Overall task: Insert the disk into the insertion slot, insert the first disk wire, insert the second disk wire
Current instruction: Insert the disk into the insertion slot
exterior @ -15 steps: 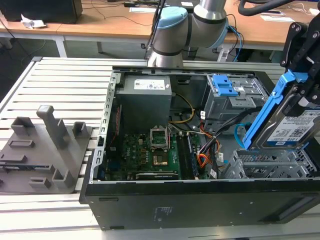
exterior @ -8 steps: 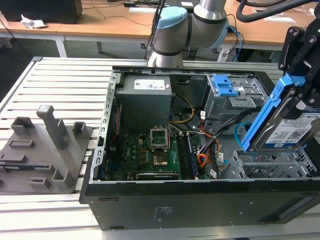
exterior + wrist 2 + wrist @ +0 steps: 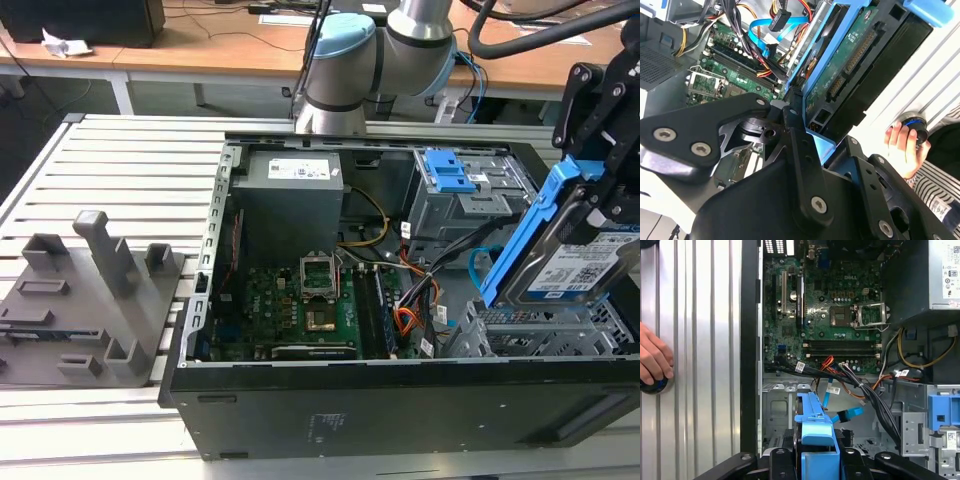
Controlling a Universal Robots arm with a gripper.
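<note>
My gripper [image 3: 597, 190] is shut on the disk [image 3: 575, 262], a silver drive with a white label in a bright blue carrier. It hangs tilted just above the insertion slot [image 3: 545, 335], the low grey perforated bay at the case's corner on the exterior view's right. In both wrist views the black fingers [image 3: 782, 462] clamp the blue carrier [image 3: 816, 432], and the disk's green circuit side [image 3: 852, 60] shows in the second. The second disk wire [image 3: 478, 262], light blue and flat, lies loose inside the case [image 3: 849, 413] [image 3: 771, 31]. Thin red and orange leads [image 3: 827, 362] of the first disk wire run near it.
A taller grey cage with blue latches [image 3: 455, 185] stands behind the bay. A thick bundle [image 3: 405, 320] of black cables and thin orange wires cross beside the motherboard [image 3: 305, 310]. A person's hand [image 3: 652, 360] rests on a knob on the slatted table. A grey fixture [image 3: 85, 300] sits on the exterior view's left.
</note>
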